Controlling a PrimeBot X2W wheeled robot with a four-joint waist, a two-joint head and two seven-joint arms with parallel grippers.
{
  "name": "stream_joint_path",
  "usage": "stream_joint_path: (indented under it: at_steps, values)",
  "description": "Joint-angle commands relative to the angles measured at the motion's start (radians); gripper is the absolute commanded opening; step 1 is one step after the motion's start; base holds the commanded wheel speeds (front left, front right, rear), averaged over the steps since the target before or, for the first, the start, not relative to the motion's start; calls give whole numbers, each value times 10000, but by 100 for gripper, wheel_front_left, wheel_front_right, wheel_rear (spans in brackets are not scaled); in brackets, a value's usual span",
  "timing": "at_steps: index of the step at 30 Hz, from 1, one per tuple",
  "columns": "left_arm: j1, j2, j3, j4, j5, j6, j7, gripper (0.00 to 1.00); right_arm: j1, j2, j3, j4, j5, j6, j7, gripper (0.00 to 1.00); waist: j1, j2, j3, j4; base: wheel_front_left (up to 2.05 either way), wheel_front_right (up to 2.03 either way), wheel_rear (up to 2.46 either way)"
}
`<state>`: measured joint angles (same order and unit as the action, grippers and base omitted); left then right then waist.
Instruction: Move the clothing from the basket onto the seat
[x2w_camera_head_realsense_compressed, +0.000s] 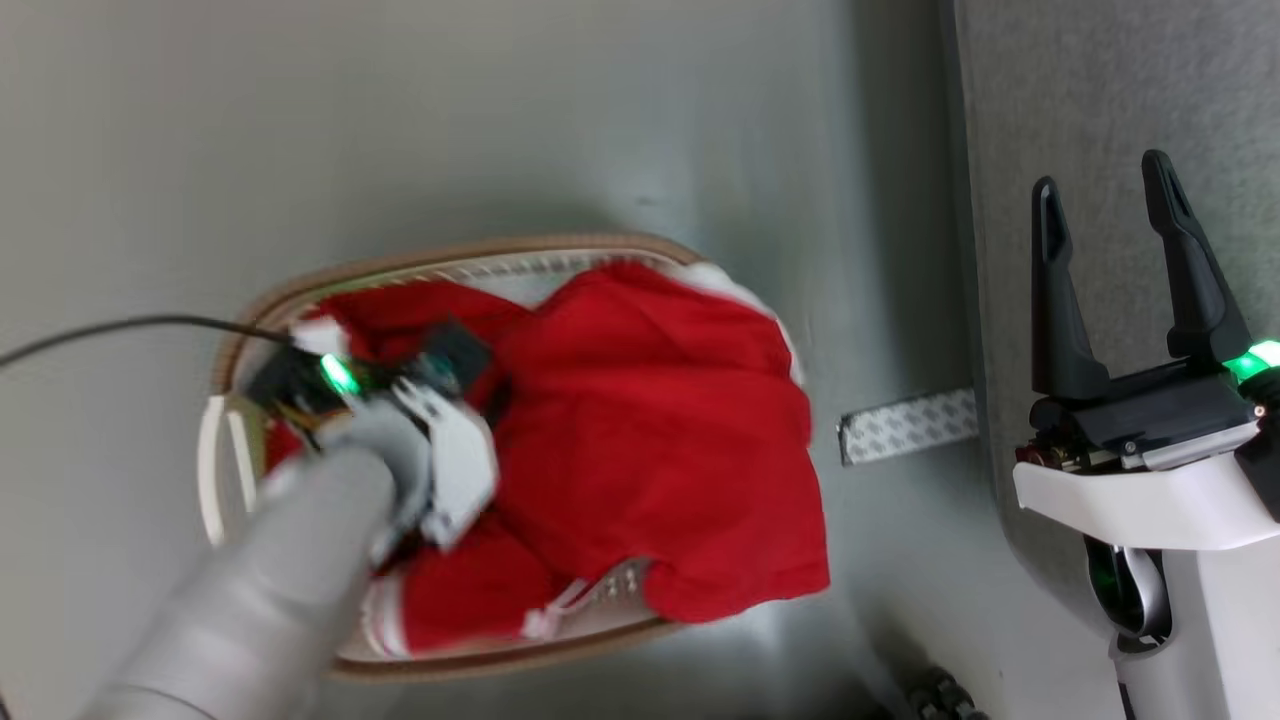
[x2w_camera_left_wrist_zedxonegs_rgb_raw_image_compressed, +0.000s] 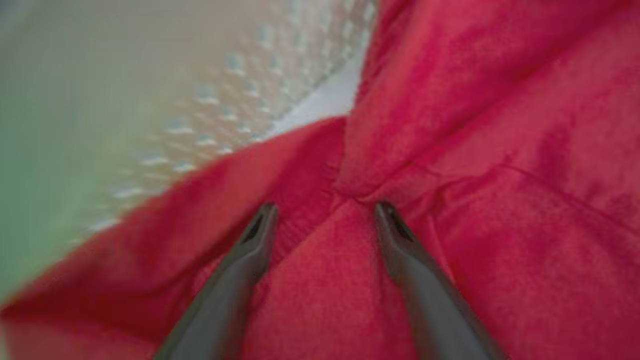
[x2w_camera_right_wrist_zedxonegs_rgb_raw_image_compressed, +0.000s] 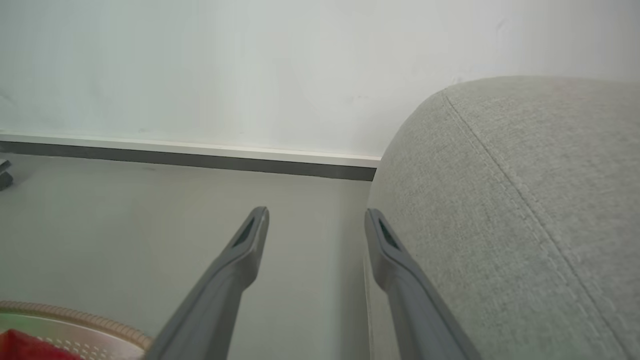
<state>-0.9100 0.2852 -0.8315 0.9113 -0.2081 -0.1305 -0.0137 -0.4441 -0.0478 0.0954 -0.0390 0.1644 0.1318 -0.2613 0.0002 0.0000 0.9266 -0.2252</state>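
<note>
The bright red soft fabric garment with white trim (x2w_camera_head_realsense_compressed: 650, 440) is lying heaped in the oval white perforated plastic basket with a tan-brown rim (x2w_camera_head_realsense_compressed: 480, 250), and one edge is spilling over the rim on the side facing the large light grey upholstered seat (x2w_camera_head_realsense_compressed: 1100, 100). The basket is sitting on the grey floor (x2w_camera_head_realsense_compressed: 500, 120), near the seat but apart from it. The left gripper (x2w_camera_left_wrist_zedxonegs_rgb_raw_image_compressed: 325, 209) is reaching down into the basket with its fingers spread apart over a fold of the red fabric and nothing clamped between them; blur is hiding whether the tips are touching the cloth. The right gripper (x2w_camera_head_realsense_compressed: 1100, 178) is hanging beside the seat's rounded edge, its fingers also standing apart and holding nothing.
</note>
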Motion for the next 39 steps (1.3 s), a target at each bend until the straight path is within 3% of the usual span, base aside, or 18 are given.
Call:
stream_joint_path:
  at_steps: [1, 3, 4, 5, 6, 21, 31, 39]
  values:
    - [268, -130, -232, 244, -99, 5, 51, 100, -81, -9, 3, -30, 64, -21, -25, 100, -2, 0, 226, -55, 0, 0, 0]
    - [48, -145, -387, 494, -194, 13, 102, 96, -23, -12, -10, -11, 103, -21, -25, 100, -2, 0, 281, -53, 0, 0, 0]
    - [30, -177, -484, 636, -209, 13, 87, 49, -7, -9, 2, -6, 113, -21, -25, 100, -2, 0, 301, -55, 0, 0, 0]
    - [23, -207, -595, 775, -223, 13, 63, 11, -3, -9, 12, 4, 128, -21, -25, 100, -2, 0, 312, -65, 0, 0, 0]
    - [12, -231, -675, 874, -240, 13, -13, 0, 3, -13, 12, 24, 133, -21, -25, 100, -2, 0, 298, -71, 0, 0, 0]
    - [304, -1077, -821, 1760, -664, 19, -1381, 0, 612, -12, -321, 591, -111, -21, -23, 100, -2, 0, -1743, 545, 0, 0, 0]
    - [1395, -1741, -238, 1840, -1696, 189, -2216, 0, 1683, -17, -689, 1087, -487, -21, -23, 100, -2, 0, -4093, 1240, 0, 0, 0]
    - [2504, -1991, 370, 1151, -2417, 591, -2483, 0, 2714, -15, -950, 1405, -768, -21, -23, 100, -2, 0, -6119, 1836, 0, 0, 0]
